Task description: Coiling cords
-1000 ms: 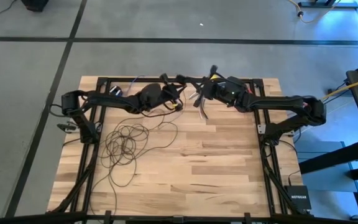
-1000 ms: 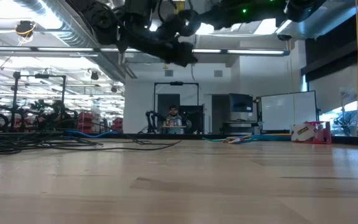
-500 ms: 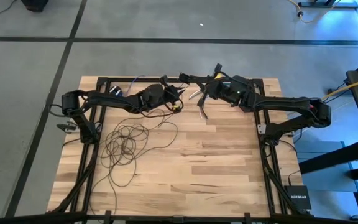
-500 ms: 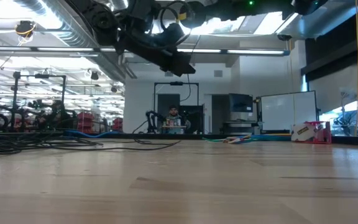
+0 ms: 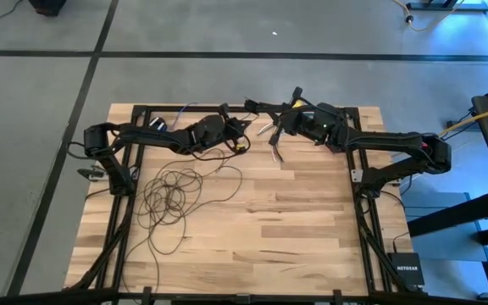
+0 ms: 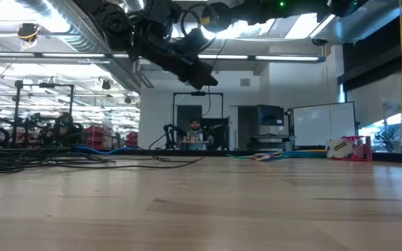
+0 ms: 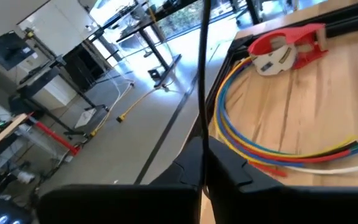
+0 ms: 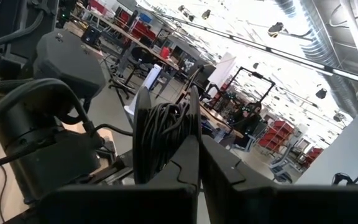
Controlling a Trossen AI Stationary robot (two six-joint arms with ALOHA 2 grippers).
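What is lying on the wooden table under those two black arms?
On the table, a loose tangle of thin dark cord sprawls below the left arm, one strand rising to the left gripper. Coloured wires lie by a red clip. Whatever lies directly beneath the arms is hidden.

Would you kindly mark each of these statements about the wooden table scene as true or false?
1. The left hand is shut on the thin dark cord. True.
2. The right hand holds a wound bundle of that cord. True.
3. All the cord is coiled. False: loose loops lie on the wooden table.
4. Both hands rest on the tabletop. False: the low view shows them raised above it.
5. The multicoloured wires are in the left hand. False: they lie on the table by a red clip.
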